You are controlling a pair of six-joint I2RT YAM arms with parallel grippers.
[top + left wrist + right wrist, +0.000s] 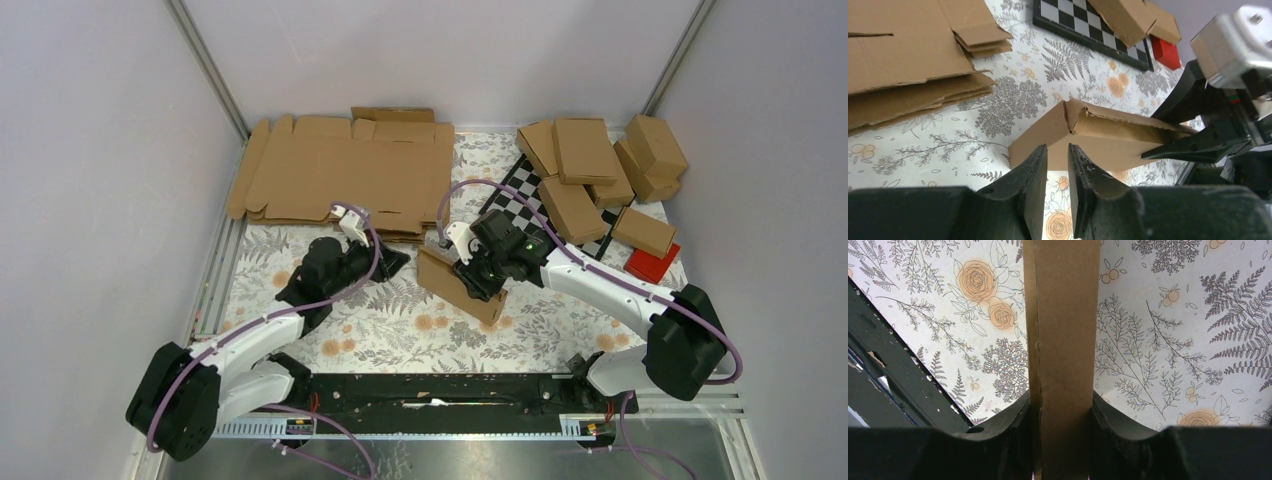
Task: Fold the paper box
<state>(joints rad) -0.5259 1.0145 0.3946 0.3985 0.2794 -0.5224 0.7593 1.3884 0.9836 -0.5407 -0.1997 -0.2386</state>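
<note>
Noted at far left a stack of flat brown cardboard blanks (pixel 340 175), close to the left gripper. Found the black left gripper (pixel 1057 150) low over the floral-printed table cover (pixel 400 335), jaws narrow and holding nothing, tips just short of the left end of the slim, plain brown cardboard paper box (pixel 1098 137). Located that paper box at mid-table, tilted up on a long edge, its long upper side gaping, an end flap loose and not tucked. Found the black right gripper (pixel 1062 412) closed across the paper box, one finger on each broad face.

Judged a push on the loose flap likely to swivel or slide the paper box in that single pinch. Judged an off-crease push likely to buckle the flap rather than fold it. Feared a clash of the two grippers too, given so little room between them at the box. Saw no hazard from the heap of finished brown cartons (pixel 600 170) at far right.
</note>
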